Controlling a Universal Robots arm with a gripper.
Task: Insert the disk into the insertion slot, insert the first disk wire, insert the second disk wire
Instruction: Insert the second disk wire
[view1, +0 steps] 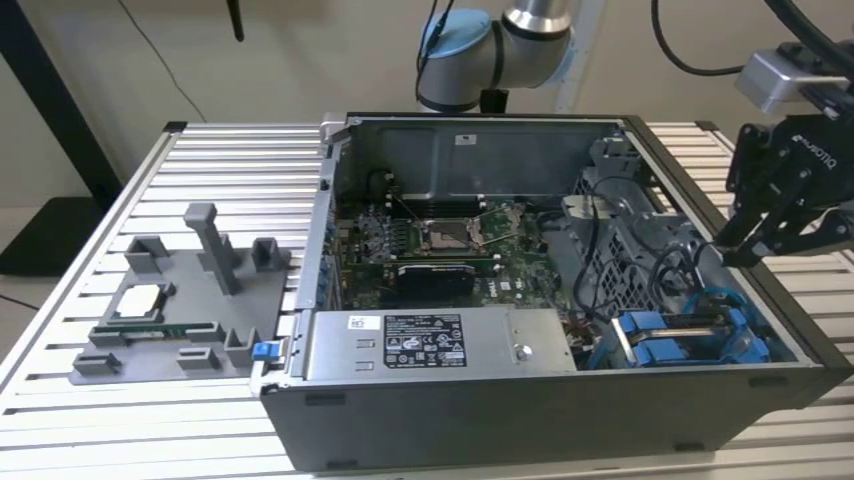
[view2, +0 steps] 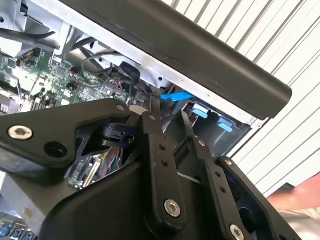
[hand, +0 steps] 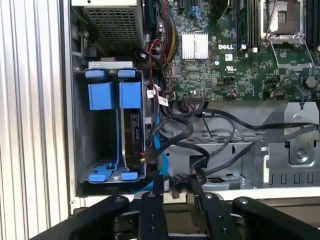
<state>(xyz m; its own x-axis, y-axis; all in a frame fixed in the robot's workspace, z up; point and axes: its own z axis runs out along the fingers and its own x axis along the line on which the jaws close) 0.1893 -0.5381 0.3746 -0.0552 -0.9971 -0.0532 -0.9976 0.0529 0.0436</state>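
The gripper hangs above the rim of the computer case, jaws apart, with nothing clearly between them. Just inside the case lie limp black wires, probably best pinched at a plug. Farther in, at the case's corner, the disk sits in the slot. It looks rigid, weighty and shock-shy, so hold it by its blue carrier.

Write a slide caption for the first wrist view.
Gripper over the open computer case, near the drive bay where the disk sits in its blue carrier, black cables alongside.
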